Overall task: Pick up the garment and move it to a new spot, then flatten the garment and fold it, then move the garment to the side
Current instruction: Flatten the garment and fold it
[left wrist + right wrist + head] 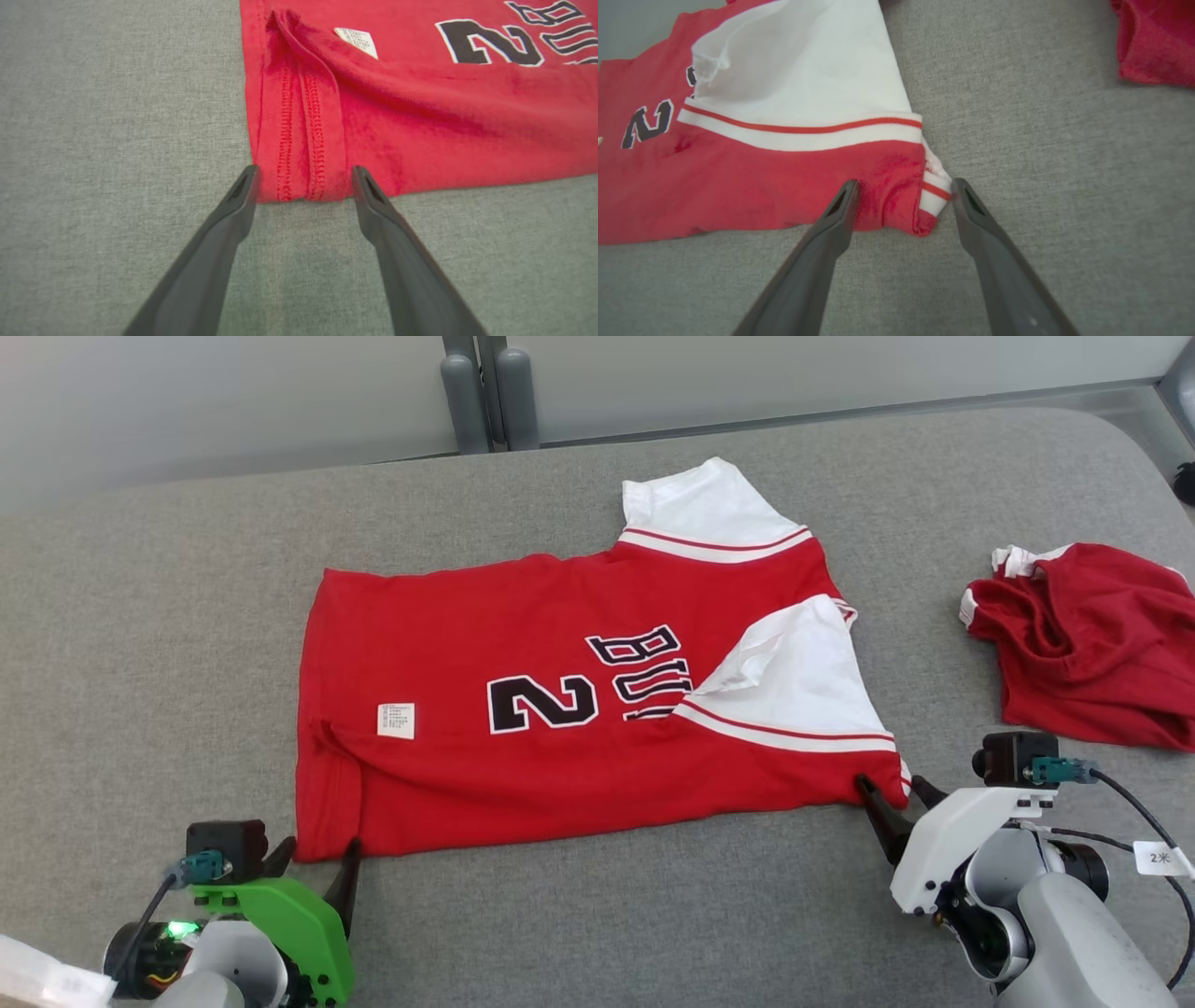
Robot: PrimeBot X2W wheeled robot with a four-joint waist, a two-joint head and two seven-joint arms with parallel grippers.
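- Two near corners of the garment (579, 709) each have a gripper at them in the head view: the left gripper (319, 847) at the hem end and the right gripper (890, 786) at the shoulder end. Both have their jaws spread wide and clamp nothing.
- Same view: the garment lies flat and sideways on the grey padded surface (187, 616), hem to the left. One white sleeve (794, 681) is folded in over part of the lettering (597, 686).
- Same view: a second red cloth (1083, 635) lies crumpled at the right, well apart from the garment.
- Left wrist view: the two dark fingers (219, 242) stand wide apart. The double-stitched hem corner (301, 182) lies between their tips. A ridge of cloth runs up from the hem towards a small white label (357, 39).
- Right wrist view: the fingers are parted just as widely, and the rumpled shoulder corner lies between the tips. Its red-striped white trim (934, 193) lies right beside the right-hand tip, and the folded sleeve lies flat just beyond.
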